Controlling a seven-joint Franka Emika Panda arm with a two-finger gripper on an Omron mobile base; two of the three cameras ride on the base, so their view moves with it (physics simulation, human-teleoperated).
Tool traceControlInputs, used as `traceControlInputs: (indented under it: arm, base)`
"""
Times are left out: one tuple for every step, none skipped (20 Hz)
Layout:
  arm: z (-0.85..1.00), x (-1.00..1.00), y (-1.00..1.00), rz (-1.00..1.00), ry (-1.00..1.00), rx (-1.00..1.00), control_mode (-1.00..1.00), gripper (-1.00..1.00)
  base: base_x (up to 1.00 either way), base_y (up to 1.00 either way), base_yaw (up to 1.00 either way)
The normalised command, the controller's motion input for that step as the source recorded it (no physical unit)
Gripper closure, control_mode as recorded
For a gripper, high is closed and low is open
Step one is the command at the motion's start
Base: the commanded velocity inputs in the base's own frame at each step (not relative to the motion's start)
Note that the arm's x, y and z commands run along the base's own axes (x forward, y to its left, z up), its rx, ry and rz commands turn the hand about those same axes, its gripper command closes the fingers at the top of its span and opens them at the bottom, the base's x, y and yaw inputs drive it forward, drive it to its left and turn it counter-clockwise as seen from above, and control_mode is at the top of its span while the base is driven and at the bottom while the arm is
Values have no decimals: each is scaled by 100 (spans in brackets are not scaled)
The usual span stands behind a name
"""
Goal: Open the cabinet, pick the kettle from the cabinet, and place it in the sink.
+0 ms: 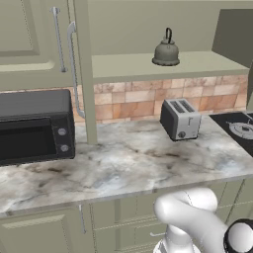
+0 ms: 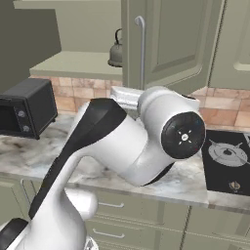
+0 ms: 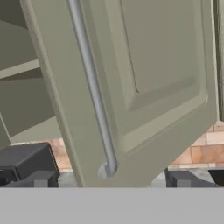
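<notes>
The cabinet [image 1: 148, 29] stands open, its doors swung outward. The kettle [image 1: 166, 49] sits upright on the pale shelf [image 1: 207, 64] inside, above and just left of the toaster [image 1: 181, 119] on the marble bench [image 1: 123, 163]. A microwave [image 1: 34, 126] rests at the bench's left, a hob [image 1: 242, 129] at its right. In the hand view the end effector [image 3: 111, 178] is open, fingers [image 3: 41, 178] spread either side of the door handle [image 3: 92, 87], gripping nothing.

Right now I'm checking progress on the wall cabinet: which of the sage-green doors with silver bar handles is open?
The sage-green door seen edge-on beside the black microwave is open, baring the shelf with the grey kettle. The left-hand door is shut flat.
</notes>
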Motion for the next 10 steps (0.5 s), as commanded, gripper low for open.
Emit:
traceControlInputs:
  arm:
    - [4,-39,25,-10,1,0,-100,-100]
    - [4,-39,26,-10,1,0,-100,-100]
    - [3,-38,28,-11,2,0,-100,-100]
    - [3,-38,28,-12,2,0,-100,-100]
    - [2,-36,30,-13,2,0,-100,-100]
    - [1,-35,32,-14,2,-1,-100,-100]
    - [1,-35,32,-14,2,-1,-100,-100]
    - [1,-33,33,-14,2,-1,-100,-100]
    - [1,-30,34,-14,4,0,-100,-100]
    - [1,-30,33,-13,4,0,-100,-100]
  base:
    - [0,0,0]
    - [0,0,0]
    - [0,0,0]
    - [0,0,0]
    - [0,0,0]
    - [0,0,0]
    - [0,0,0]
    - [0,0,0]
    - [0,0,0]
    - [0,0,0]
